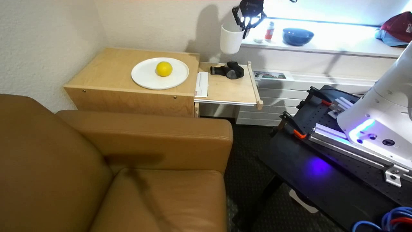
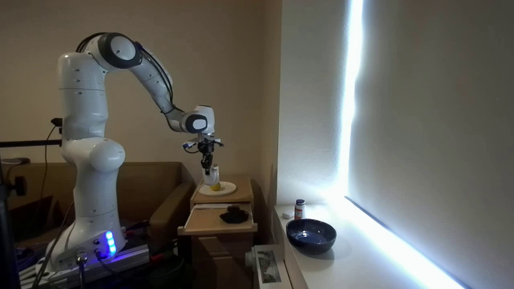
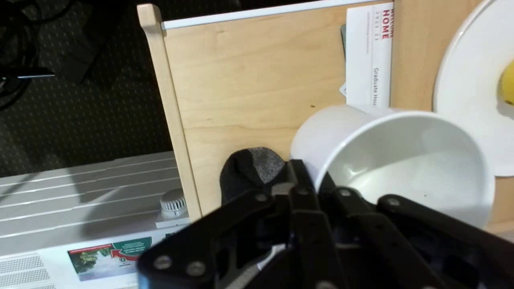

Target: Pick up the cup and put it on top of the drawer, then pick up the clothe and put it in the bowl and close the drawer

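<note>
- White and smooth, the cup (image 1: 229, 43) hung slightly tilted in the air above the pulled-out drawer (image 1: 230, 91), near the cabinet (image 1: 107, 70), whose top I took to be its goal.
- Its wall was pinched at the rim by the gripper (image 3: 313, 174), the jaws clenched with one inside the cup and one outside.
- That hold worried me: with the weight hanging off one side, a hurried swing of the arm (image 2: 88, 116) might let the cup twist or slip.
- Much of the cabinet top was taken up by a plate (image 1: 145, 76), so a careless landing could catch its edge and topple the cup, or knock the yellow ball (image 1: 164, 69) (a lemon, I would have guessed) and send it rolling.
- Bunched in the drawer lay the dark cloth (image 1: 234, 71), while the bowl (image 2: 311, 241) stood well apart on the windowsill (image 2: 349, 269); closing the drawer with the cloth inside would trap it, and the loose leaflet (image 1: 201, 85) beside the cabinet might snag.
- From the wrist view, the gripper hid part of the cloth, and the cup's underside was out of sight.
- In an exterior view the cup (image 2: 211, 176) covered part of the ball.
</note>
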Controlling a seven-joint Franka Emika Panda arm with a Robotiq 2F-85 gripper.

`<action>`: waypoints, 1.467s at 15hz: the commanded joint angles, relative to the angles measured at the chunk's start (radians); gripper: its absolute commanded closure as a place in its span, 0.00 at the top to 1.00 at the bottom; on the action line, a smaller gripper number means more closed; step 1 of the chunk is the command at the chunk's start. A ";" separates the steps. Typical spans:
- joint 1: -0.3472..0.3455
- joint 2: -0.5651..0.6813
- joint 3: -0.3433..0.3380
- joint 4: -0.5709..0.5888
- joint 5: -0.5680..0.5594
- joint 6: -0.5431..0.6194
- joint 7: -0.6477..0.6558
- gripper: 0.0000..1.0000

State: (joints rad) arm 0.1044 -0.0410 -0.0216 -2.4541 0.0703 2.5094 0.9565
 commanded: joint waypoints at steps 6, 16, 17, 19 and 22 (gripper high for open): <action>-0.020 0.174 0.032 0.106 -0.104 0.024 0.155 0.01; 0.011 0.401 -0.006 0.431 -0.017 0.024 0.381 0.06; 0.012 0.401 -0.006 0.425 -0.017 0.024 0.381 0.06; 0.011 0.431 -0.002 0.447 -0.003 0.019 0.391 0.01; 0.005 0.530 0.020 0.554 0.083 0.010 0.415 0.01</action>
State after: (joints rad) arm 0.1076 0.3959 -0.0127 -2.0113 0.0873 2.5367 1.3526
